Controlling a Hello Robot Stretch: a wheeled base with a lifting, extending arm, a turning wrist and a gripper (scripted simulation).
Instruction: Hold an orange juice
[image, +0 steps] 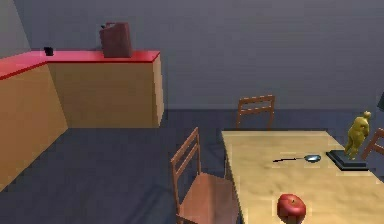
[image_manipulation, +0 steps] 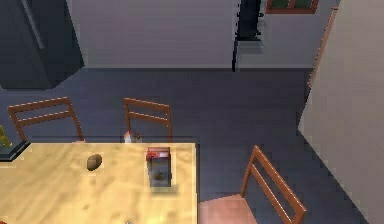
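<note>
A small upright carton (image_manipulation: 158, 166) with a red top and greyish sides stands on the light wooden table (image_manipulation: 60, 190), near its right end in the arm side view. Its shape could be a juice carton, but I cannot make out what it is. The same table (image: 270, 180) reaches along the forward view's right.
On the table lie a red apple (image: 290, 207), a spoon (image: 302, 158), a gold statue (image: 357, 135) on a dark base and a brown lump (image_manipulation: 95, 161). Wooden chairs (image: 195, 175) (image: 256, 110) (image_manipulation: 148, 118) (image_manipulation: 45, 118) (image_manipulation: 265, 190) ring it. A red-topped counter (image: 80, 62) carries a dark red box (image: 116, 40).
</note>
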